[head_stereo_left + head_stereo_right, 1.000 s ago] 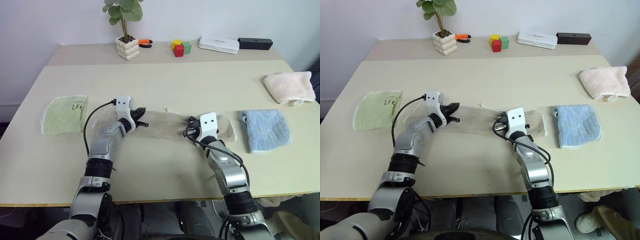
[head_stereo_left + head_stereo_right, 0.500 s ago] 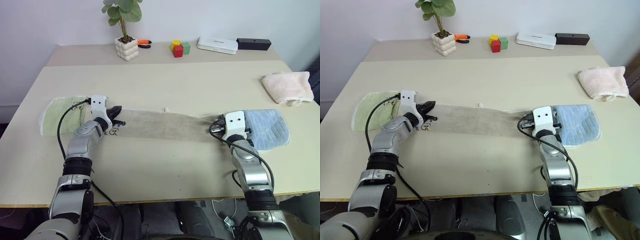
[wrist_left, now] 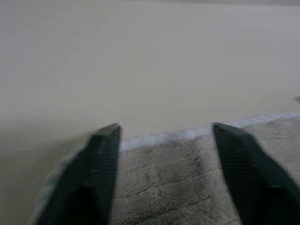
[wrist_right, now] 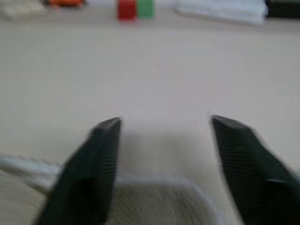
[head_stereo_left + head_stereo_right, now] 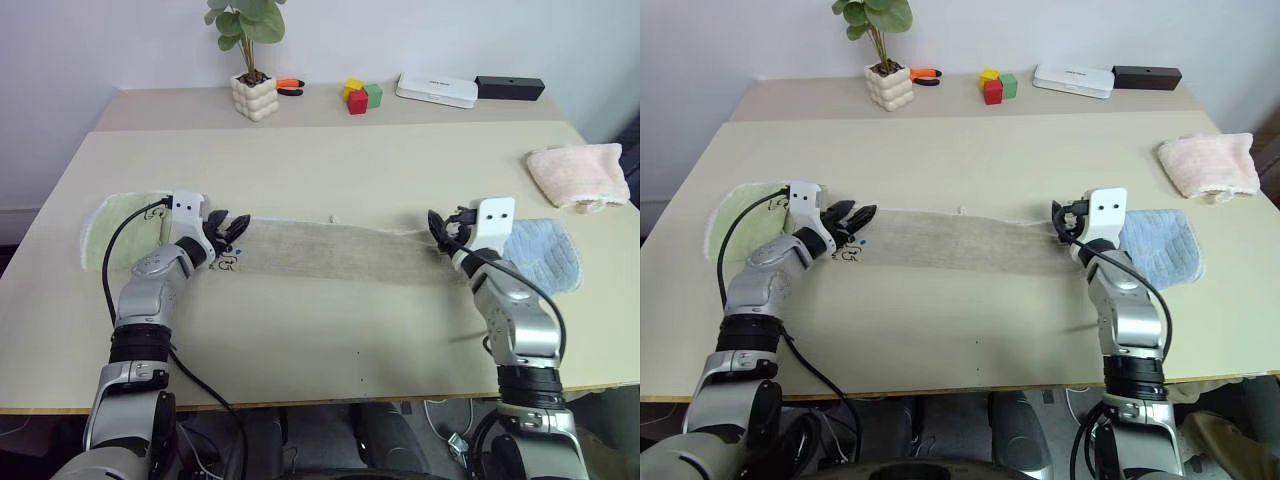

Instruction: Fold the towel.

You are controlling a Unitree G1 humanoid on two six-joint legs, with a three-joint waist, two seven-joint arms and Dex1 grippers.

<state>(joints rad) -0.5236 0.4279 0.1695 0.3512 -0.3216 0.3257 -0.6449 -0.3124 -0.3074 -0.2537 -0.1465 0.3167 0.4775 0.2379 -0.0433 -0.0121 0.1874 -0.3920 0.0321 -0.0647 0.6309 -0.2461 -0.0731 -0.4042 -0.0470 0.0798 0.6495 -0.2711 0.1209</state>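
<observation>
Working left to right, I have my left gripper [image 5: 232, 226] and right gripper [image 5: 442, 226] spread open, holding nothing, at the nine and three o'clock ends of the towel [image 5: 335, 250], flat mid-table [image 5: 330, 160], one fold made.

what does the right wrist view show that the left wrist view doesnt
Right wrist view: the red block and green block at the table's far edge, beyond the open right pincer. Left wrist view: the towel's whitish stitched edging running between the open left pincer. Both share the beige towel below the fingers and bare table ahead.
</observation>
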